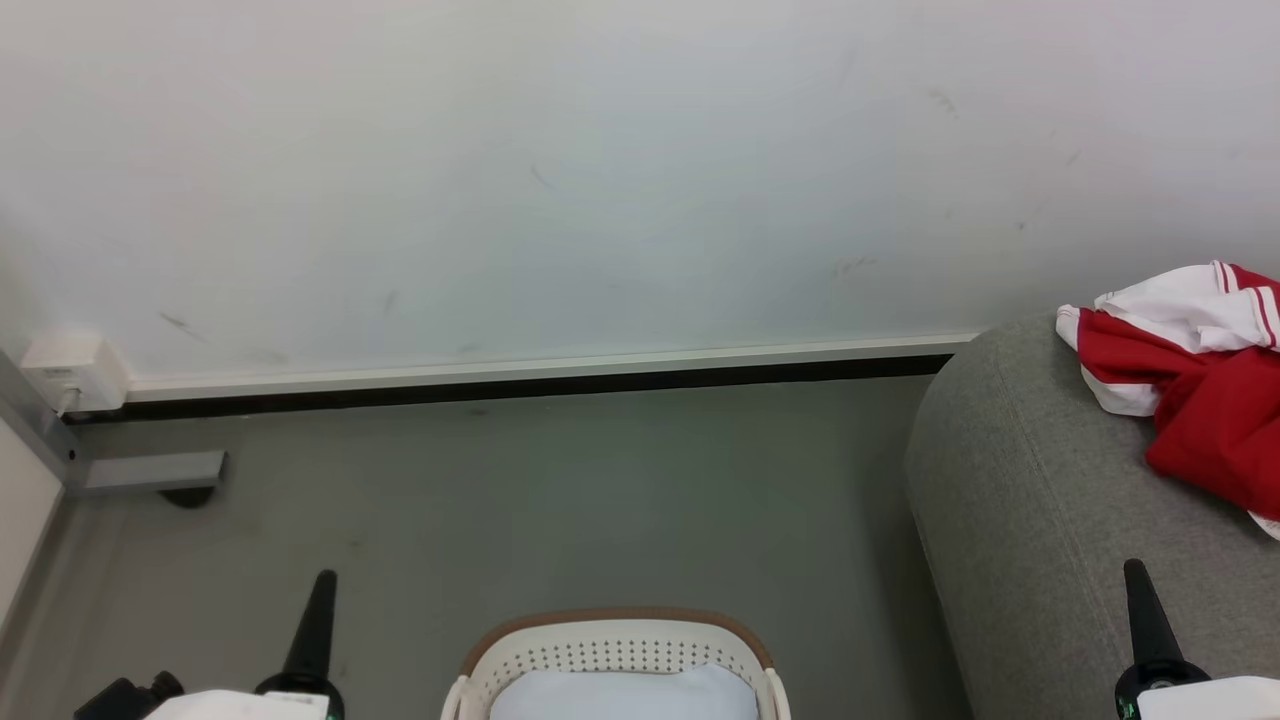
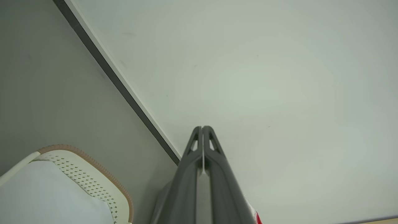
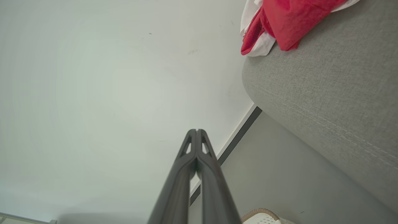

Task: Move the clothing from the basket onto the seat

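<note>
The left tool (image 1: 324, 580) is seen at the lower left of the head view, its two dark fingers pressed together into a single point. In the left wrist view the left tool (image 2: 202, 127) is shown with the fingertips meeting and only a hairline seam between them; nothing is held and nothing is touched. The right tool (image 1: 1133, 566) is seen at the lower right of the head view, likewise drawn to one point, and it is raised in front of the seat (image 1: 1030, 520). In the right wrist view its fingers (image 3: 186, 174) are pressed flat against each other, with nothing gripped.

The clothing (image 1: 1200, 400) is laid crumpled on the top of the seat near its rounded far edge, close to the wall (image 1: 600, 180), and is well apart from both tools. Its red body, white panels and striped trim are visible.

The basket (image 1: 610, 617) is placed on the floor (image 1: 550, 500) between the two tools, just beside the seat. A pale cloth (image 1: 625, 695) is held inside it. The basket is touched by neither tool.
</note>
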Robot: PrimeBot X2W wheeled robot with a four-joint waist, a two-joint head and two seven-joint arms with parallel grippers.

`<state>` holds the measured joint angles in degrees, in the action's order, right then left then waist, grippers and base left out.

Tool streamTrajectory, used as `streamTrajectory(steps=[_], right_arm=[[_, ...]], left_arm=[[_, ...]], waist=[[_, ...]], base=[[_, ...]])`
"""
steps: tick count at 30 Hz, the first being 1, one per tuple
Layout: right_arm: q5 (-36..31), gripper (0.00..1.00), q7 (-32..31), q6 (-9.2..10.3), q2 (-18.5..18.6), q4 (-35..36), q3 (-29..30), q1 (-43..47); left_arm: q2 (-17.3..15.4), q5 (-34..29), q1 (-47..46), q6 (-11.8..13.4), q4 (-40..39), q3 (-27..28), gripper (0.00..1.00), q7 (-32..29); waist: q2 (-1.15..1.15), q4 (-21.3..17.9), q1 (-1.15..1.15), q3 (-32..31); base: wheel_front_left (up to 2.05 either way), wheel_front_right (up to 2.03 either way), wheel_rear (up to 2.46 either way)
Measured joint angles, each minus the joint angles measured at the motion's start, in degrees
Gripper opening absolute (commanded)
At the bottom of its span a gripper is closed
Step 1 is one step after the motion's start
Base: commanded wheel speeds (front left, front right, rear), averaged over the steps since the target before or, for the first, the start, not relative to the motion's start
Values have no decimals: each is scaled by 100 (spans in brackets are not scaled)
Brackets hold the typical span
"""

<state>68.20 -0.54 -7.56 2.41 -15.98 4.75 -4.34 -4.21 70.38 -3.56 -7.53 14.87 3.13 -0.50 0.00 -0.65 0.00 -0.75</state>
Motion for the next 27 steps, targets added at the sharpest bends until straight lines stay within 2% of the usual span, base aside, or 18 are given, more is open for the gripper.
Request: streamTrajectory(steps=[27], right_arm=[[1379,0,-349,0,12,110,103,-92]], left_arm=[[82,1268,-138,0,-40,193,0,-348]], waist=[[0,34,0,47]], base=[[0,0,0]])
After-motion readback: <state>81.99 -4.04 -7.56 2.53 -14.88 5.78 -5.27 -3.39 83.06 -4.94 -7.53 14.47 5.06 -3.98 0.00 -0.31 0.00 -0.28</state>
